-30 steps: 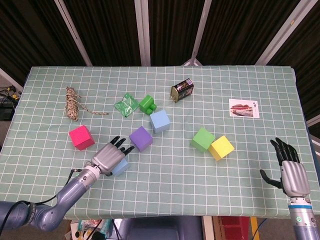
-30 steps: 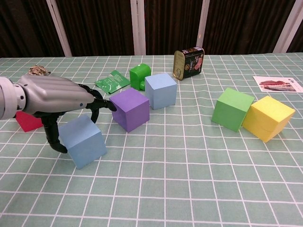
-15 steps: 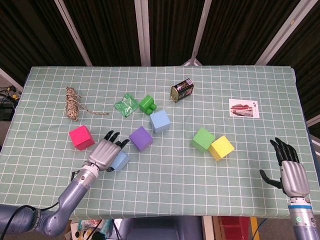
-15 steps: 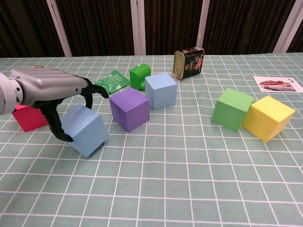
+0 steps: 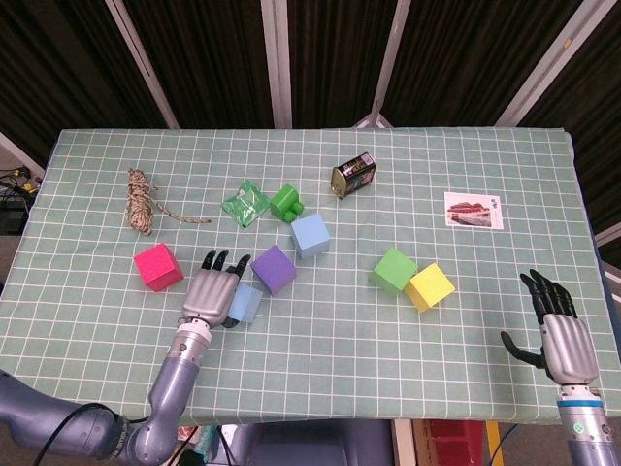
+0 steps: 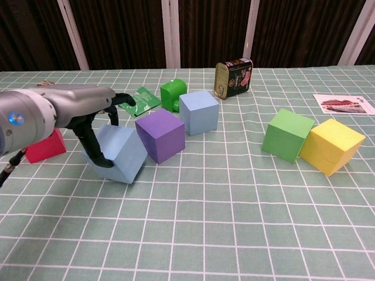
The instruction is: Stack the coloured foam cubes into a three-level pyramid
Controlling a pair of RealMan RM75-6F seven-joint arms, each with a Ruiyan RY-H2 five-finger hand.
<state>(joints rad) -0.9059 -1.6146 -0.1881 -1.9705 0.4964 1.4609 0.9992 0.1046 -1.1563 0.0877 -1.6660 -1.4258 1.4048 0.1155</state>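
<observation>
My left hand (image 5: 212,291) (image 6: 76,108) grips a blue foam cube (image 5: 245,303) (image 6: 122,153), thumb on its near face and fingers behind it. The cube is tilted, its right edge close against the purple cube (image 5: 274,269) (image 6: 159,135). Behind the purple one sits a light blue cube (image 5: 310,235) (image 6: 198,112). A pink cube (image 5: 158,267) (image 6: 45,146) lies left of my hand. The green cube (image 5: 393,270) (image 6: 287,134) and yellow cube (image 5: 430,286) (image 6: 331,146) touch each other at centre right. My right hand (image 5: 558,335) hovers open at the front right edge, holding nothing.
A small green block (image 5: 286,202) (image 6: 173,93) and a green packet (image 5: 245,204) (image 6: 139,99) lie behind the cubes. A tin can (image 5: 354,176) (image 6: 233,76) lies on its side further back. A rope bundle (image 5: 144,201) is at far left, a picture card (image 5: 473,210) (image 6: 344,103) at right.
My left hand has swung forward and to the right with the blue cube, tipping it up against the purple cube. The right hand has barely moved.
</observation>
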